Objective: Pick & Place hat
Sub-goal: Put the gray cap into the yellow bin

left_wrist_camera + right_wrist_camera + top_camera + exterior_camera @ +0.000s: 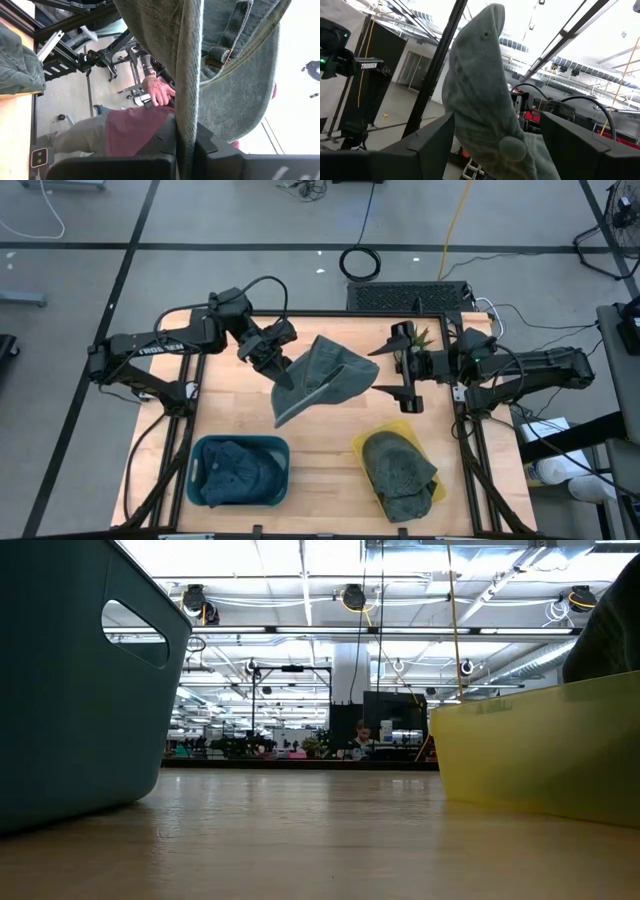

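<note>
A grey-green cap [328, 377] is held up over the middle of the table by my left gripper [283, 375], which is shut on it. Its adjusting strap and buckle [218, 55] show in the left wrist view. My right gripper [404, 370] is open, just to the right of the cap. In the right wrist view its two fingers stand on either side of the cap's crown [482, 95] without touching it. The cap's top button [512, 147] faces that camera. My left gripper [185, 152] pinches the cap's rim edge [187, 112], close to the back strap, between its two fingers. The fingers come from the table's left side, about level and slanting toward the near side. The cap is lifted clear of the table and spreads out toward the right arm.
A blue bin [200, 485] with a dark cap in it sits at the near left. A yellow bin [434, 492] holding a grey cap [397, 470] sits at the near right. Bare wood [320, 830] lies between the bins. A person in a maroon shirt [130, 130] is beyond the table.
</note>
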### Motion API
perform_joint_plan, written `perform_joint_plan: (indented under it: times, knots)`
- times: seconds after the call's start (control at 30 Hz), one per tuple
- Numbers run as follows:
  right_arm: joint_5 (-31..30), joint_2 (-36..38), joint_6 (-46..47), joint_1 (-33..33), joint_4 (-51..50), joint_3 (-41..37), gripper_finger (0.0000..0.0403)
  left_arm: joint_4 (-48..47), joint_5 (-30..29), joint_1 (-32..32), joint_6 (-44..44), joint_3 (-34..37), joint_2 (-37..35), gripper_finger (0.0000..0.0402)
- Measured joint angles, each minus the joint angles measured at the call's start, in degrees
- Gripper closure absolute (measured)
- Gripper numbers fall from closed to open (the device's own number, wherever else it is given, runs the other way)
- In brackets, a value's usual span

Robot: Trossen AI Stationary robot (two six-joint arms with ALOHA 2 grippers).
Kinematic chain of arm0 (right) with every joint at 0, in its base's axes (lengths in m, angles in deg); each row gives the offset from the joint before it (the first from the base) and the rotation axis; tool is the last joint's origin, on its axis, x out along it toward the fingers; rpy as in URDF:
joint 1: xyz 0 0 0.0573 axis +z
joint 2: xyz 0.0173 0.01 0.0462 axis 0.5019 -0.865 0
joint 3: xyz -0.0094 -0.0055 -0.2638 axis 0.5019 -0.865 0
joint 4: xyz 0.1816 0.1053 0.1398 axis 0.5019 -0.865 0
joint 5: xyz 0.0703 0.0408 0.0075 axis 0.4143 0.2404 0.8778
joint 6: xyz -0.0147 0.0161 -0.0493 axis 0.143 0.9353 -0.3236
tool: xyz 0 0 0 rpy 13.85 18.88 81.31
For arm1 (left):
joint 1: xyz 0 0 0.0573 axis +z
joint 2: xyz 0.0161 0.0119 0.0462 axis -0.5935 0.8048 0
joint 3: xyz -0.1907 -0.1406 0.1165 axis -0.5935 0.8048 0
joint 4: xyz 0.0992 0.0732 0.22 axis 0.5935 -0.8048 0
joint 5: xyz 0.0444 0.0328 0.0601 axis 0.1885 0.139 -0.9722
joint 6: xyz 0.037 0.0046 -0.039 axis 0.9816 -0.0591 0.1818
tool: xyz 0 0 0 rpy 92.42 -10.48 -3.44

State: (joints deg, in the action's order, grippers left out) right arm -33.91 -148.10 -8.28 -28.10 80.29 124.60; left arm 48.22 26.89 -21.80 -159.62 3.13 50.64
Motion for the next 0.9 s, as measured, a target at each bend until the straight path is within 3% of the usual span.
perform_joint_plan:
  times: [0.2, 0.47, 0.73, 0.9]
  knots:
    - [-0.7, 0.0, 0.1, 0.0, 0.0, 0.0, 0.0126, 0.0, 0.0, 0.0, 0.6, 0.0, 0.0, 0.0392]
    - [-12.5, 1.8, 6.6, 0.0, -0.2, 0.0, 0.0106, 0.0, -2.2, 0.0, 12.6, 0.0, 0.0, 0.0392]
    - [-16.9, 2.4, 28.6, -0.6, -0.3, 0.0, 0.0092, 0.0, -5.1, 0.0, 28.7, 0.0, 0.0, 0.0392]
    - [-16.7, 2.4, 48.7, -2.5, -0.5, 0.0, 0.0093, 0.0, -6.1, 0.0, 38.2, 0.0, 0.0, 0.0392]
